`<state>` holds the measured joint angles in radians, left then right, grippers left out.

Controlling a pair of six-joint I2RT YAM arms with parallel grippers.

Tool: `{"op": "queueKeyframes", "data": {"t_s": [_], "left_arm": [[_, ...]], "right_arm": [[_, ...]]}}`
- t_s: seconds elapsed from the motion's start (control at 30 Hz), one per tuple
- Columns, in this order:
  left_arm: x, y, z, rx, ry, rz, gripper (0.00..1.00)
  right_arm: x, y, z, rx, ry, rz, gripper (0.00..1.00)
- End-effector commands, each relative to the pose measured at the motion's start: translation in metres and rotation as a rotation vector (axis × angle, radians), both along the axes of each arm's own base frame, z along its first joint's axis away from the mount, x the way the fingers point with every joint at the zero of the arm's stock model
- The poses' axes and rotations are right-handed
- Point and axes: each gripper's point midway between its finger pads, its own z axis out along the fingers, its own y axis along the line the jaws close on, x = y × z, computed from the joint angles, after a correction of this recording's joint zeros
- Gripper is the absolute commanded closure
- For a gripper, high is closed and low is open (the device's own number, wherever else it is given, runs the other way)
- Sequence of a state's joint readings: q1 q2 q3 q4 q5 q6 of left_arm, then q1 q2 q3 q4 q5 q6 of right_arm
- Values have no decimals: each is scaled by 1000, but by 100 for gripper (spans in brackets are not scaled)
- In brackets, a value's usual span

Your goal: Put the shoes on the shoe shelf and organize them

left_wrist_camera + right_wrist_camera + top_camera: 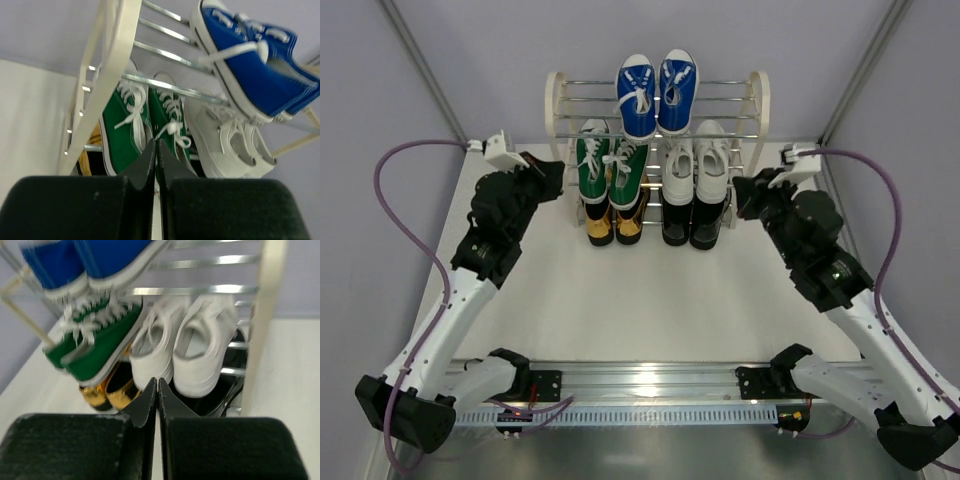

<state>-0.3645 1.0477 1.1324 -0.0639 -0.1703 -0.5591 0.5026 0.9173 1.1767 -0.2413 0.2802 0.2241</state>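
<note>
Right now I see the shoe shelf (557, 110) at the far middle of the table (640, 300) with all five pairs on it. The blue sneakers (656, 95) sit on the top tier. On the middle tier the green sneakers (612, 165) are left and the white sneakers (697, 160) right. On the bottom tier the gold loafers (615, 225) are left and the black dress shoes (693, 225) right. My left gripper (155, 147) hangs near the shelf's left side and my right gripper (158, 386) near its right, both with fingers pressed together and holding nothing.
</note>
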Motion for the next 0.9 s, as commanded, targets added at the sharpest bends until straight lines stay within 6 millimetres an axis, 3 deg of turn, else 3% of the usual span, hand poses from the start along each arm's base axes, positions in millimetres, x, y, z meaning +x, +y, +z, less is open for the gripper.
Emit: {"op": "queueKeyframes", "data": {"t_s": [0.0, 0.07, 0.13, 0.3, 0.47, 0.63, 0.67, 0.7, 0.87], "left_arm": [[-20, -21, -30, -61, 55, -139, 100], [-31, -28, -39, -82, 62, -194, 100], [-37, -30, -62, -85, 102, -210, 100], [-47, -40, -109, -103, 204, -267, 100], [-57, -41, -124, -129, 220, -289, 100], [-66, -38, -130, -135, 229, -288, 100], [-69, -37, -133, -134, 240, -288, 100], [-71, -36, -134, -134, 246, -286, 100], [-77, -35, -139, -136, 263, -287, 100]], "right_arm": [[-8, 48, -72, 4, 113, 149, 96], [-18, 72, -103, 2, 164, 228, 96], [-13, 92, -118, 15, 195, 267, 96], [7, 128, -132, 43, 209, 310, 96], [29, 168, -144, 48, 242, 382, 96], [39, 208, -140, 116, 227, 468, 96], [42, 213, -133, 137, 201, 478, 96], [45, 218, -140, 142, 214, 478, 96], [61, 238, -137, 164, 199, 480, 96]]}}
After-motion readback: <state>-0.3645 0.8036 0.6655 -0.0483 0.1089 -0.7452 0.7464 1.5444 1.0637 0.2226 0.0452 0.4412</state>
